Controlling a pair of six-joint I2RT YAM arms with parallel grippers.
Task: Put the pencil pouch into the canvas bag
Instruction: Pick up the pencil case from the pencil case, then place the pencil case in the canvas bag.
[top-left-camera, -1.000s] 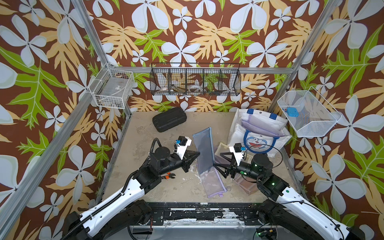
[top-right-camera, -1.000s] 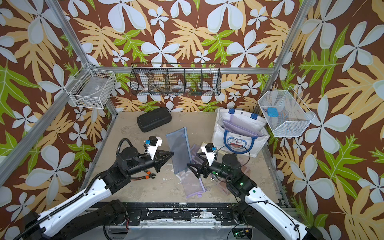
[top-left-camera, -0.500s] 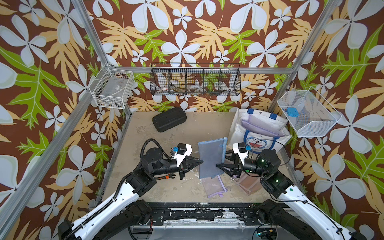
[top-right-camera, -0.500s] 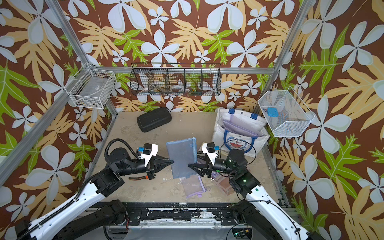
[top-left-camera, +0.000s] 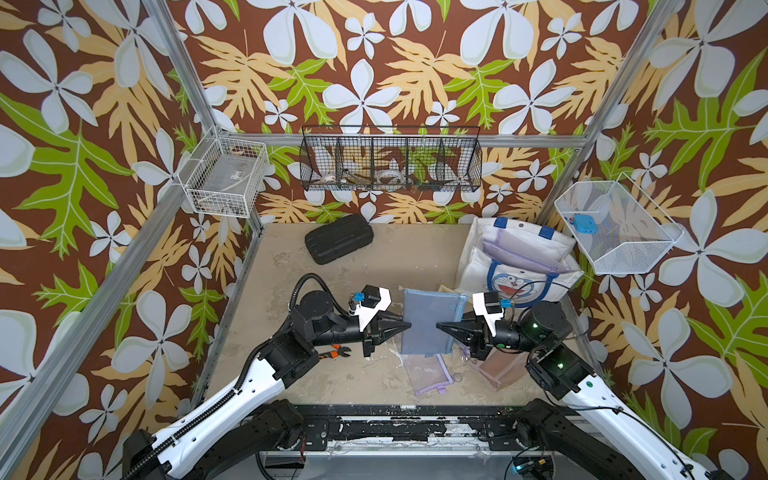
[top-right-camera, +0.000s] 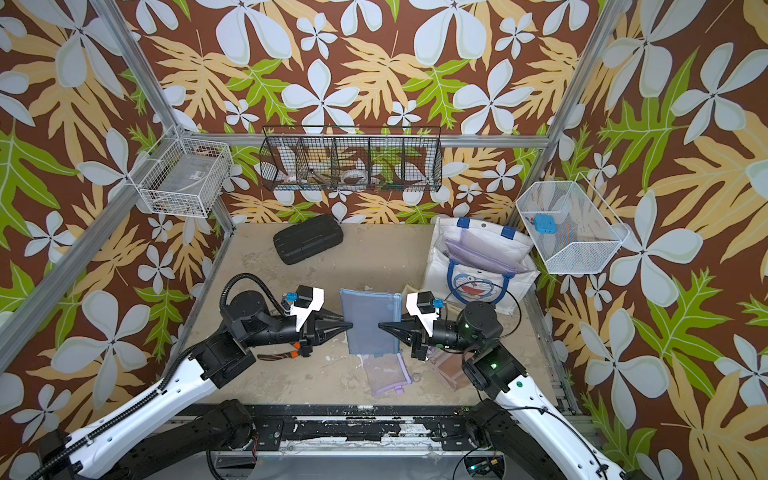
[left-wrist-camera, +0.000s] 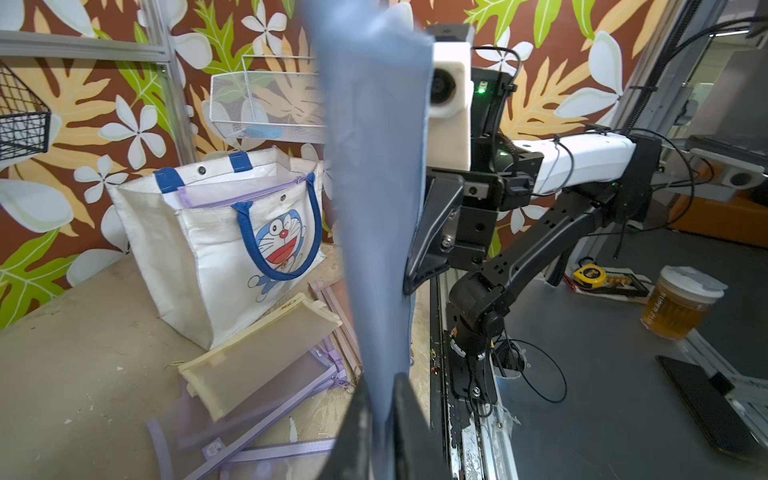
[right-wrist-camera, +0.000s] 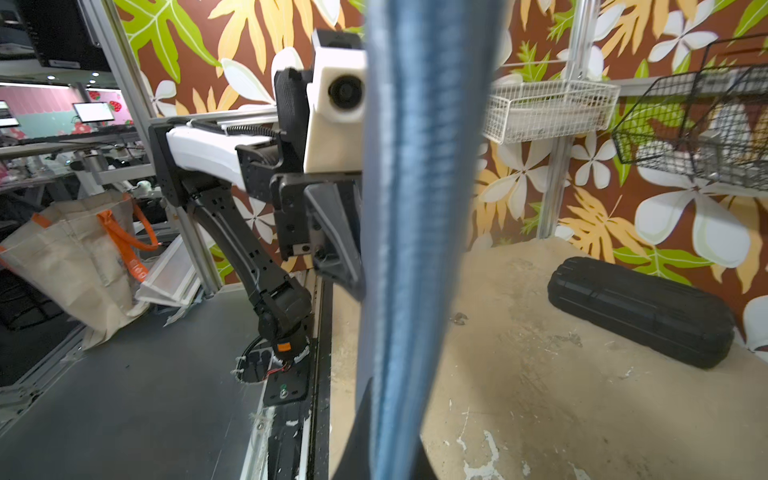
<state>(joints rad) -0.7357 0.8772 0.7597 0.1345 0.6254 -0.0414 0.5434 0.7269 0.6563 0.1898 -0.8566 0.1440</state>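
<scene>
The pencil pouch (top-left-camera: 428, 322) (top-right-camera: 370, 322) is a blue mesh zip pouch held upright above the table's middle, between both arms. My right gripper (top-left-camera: 439, 327) (right-wrist-camera: 390, 449) is shut on its right edge. My left gripper (top-left-camera: 405, 328) (left-wrist-camera: 380, 415) is at the left edge, its jaws slightly parted with the pouch (left-wrist-camera: 374, 208) still between them. The canvas bag (top-left-camera: 478, 266) (left-wrist-camera: 208, 249), white with blue handles and a cartoon cat, stands open at the back right, behind my right gripper. A purple pouch (top-left-camera: 519, 247) lies inside it.
More mesh pouches lie on the table under the held one: a purple one (top-left-camera: 424, 372) and a pinkish one (top-left-camera: 498, 368). Orange-handled pliers (top-left-camera: 336, 353) lie under my left arm. A black hard case (top-left-camera: 338, 239) sits at the back. Wire baskets (top-left-camera: 390, 160) hang on the walls.
My right gripper has closed on the pouch's right edge. My left gripper's jaws have eased apart. The pouch has been drawn nearer and higher between the two arms.
</scene>
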